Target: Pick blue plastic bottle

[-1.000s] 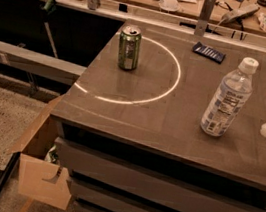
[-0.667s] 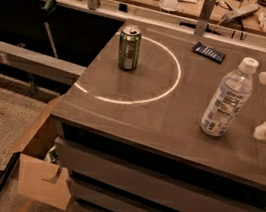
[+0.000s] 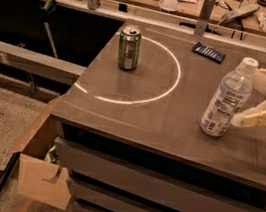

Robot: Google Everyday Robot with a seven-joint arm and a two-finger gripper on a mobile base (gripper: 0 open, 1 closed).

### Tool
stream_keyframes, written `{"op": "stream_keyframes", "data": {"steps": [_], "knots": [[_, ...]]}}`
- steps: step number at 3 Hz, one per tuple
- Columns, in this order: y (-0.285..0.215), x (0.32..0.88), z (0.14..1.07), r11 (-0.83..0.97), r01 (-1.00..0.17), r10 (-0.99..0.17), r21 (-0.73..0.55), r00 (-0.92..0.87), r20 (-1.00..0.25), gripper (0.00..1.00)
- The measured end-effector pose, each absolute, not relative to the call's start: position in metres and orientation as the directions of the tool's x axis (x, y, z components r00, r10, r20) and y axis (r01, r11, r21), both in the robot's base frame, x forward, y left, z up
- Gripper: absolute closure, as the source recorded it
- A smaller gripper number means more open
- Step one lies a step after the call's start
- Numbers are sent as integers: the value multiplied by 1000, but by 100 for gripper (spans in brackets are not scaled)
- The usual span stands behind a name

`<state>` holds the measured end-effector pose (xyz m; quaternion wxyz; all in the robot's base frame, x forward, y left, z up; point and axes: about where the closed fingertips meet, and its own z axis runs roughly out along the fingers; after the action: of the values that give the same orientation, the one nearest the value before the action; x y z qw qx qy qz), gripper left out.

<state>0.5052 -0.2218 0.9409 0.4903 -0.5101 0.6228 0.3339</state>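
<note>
The blue plastic bottle [image 3: 228, 99] stands upright on the right side of the dark table top [image 3: 148, 105], with a white cap and a printed label. My gripper [image 3: 253, 98] comes in from the right edge of the view at bottle height. Its two cream fingers are spread open, one behind the bottle's neck and one beside its label on the near side. The bottle stands partly between them; I cannot tell whether the fingers touch it. A green soda can [image 3: 129, 47] stands upright at the table's back left.
A small dark blue packet [image 3: 209, 52] lies flat at the table's back, right of centre. A bright ring of light [image 3: 143, 74] marks the table top. An open cardboard box [image 3: 42, 164] sits on the floor at the lower left. A cluttered counter [image 3: 191, 1] runs behind.
My gripper has moved left from the right edge toward the bottle, and both fingers now flank it. The bottle and the can have not moved.
</note>
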Motion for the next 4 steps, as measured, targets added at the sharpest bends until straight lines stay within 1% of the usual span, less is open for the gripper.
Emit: {"op": "stream_keyframes", "data": {"steps": [2,3,4], "knots": [[-196,500,956,193,-973,-237,-124,76,-968,65],[-192,505,983,199,-972,-206,-125,84,-975,88],[-187,509,1019,185,-973,-178,-140,107,-978,100]]}}
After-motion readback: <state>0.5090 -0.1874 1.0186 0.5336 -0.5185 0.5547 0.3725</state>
